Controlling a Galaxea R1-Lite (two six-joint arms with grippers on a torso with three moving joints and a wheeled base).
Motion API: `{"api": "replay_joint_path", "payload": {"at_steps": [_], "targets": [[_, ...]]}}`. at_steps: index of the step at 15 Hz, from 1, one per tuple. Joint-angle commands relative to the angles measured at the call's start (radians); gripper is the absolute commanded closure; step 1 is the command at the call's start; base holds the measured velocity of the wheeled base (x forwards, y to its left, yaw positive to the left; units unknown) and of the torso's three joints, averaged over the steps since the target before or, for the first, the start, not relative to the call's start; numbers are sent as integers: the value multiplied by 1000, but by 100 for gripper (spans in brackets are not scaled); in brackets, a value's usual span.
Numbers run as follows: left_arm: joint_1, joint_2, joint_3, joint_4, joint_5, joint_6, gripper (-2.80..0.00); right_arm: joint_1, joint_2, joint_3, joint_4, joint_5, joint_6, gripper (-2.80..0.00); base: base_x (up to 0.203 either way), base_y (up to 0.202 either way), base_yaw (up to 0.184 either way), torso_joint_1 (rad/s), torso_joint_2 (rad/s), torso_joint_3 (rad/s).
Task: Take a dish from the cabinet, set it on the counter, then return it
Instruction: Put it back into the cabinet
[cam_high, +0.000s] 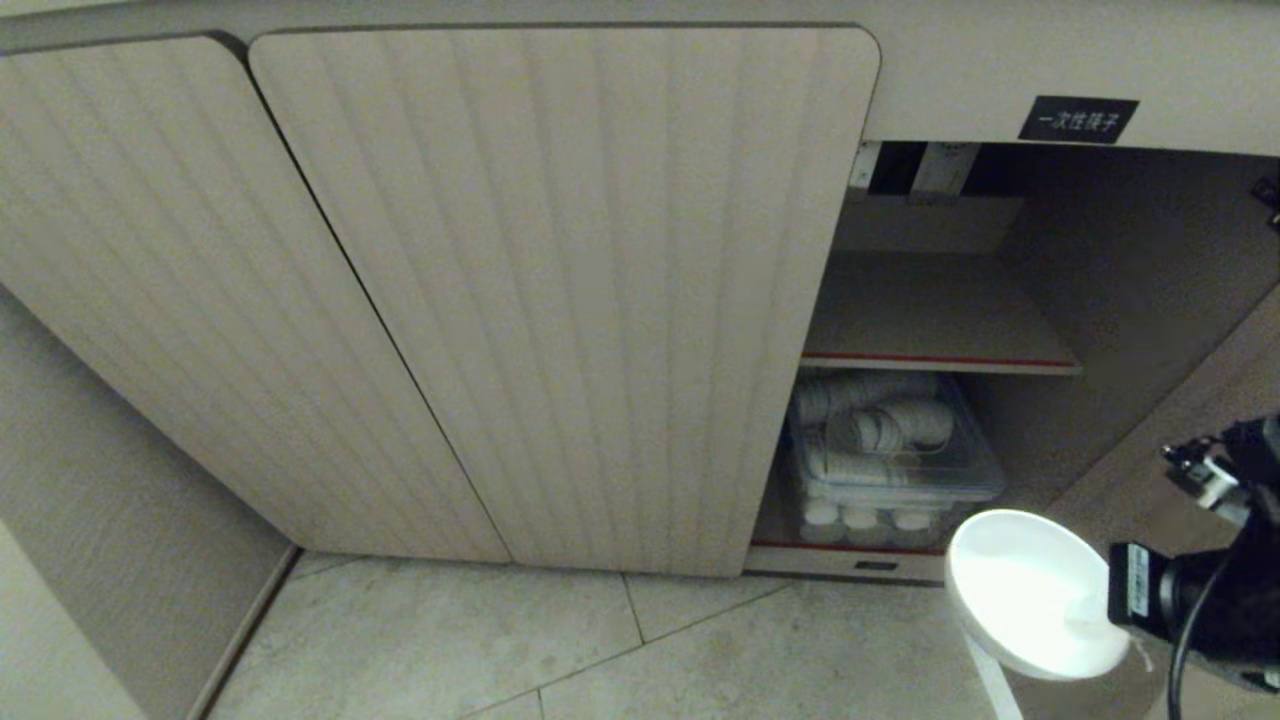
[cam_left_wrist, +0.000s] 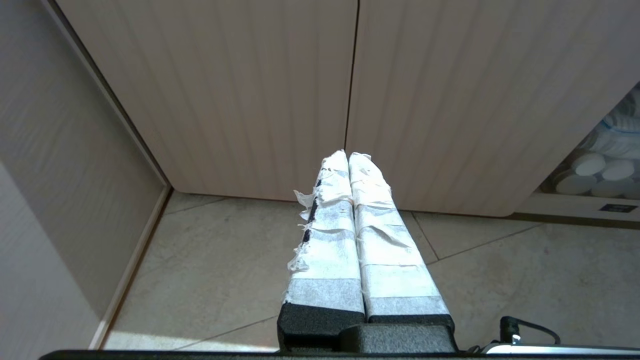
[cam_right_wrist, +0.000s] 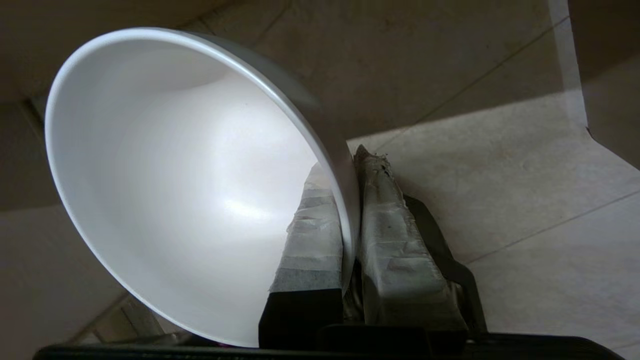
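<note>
The dish is a glossy white bowl, held tilted in front of the cabinet's open right compartment, low above the floor. My right gripper is shut on its rim. In the right wrist view one taped finger lies inside the dish and the other outside. The cabinet has ribbed beige doors; its upper grey shelf with a red edge is bare. The left gripper is shut on nothing, pointing at the closed doors. The counter is out of view.
A clear plastic bin of white paper cups fills the lower shelf. The open door panel stands at the right beside my right arm. A black label sits above the opening. Tiled floor lies below and a wall at the left.
</note>
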Motion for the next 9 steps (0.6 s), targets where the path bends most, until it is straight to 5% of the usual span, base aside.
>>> {"api": "replay_joint_path", "payload": {"at_steps": [1, 9], "targets": [[0, 0, -1, -1, 1, -1, 0, 1, 90, -88, 1, 1, 45, 0, 0, 0, 0, 0, 0, 0], [0, 0, 0, -1, 1, -1, 0, -5, 227, -282, 24, 0, 108, 0, 0, 0, 0, 0, 0, 0]]}}
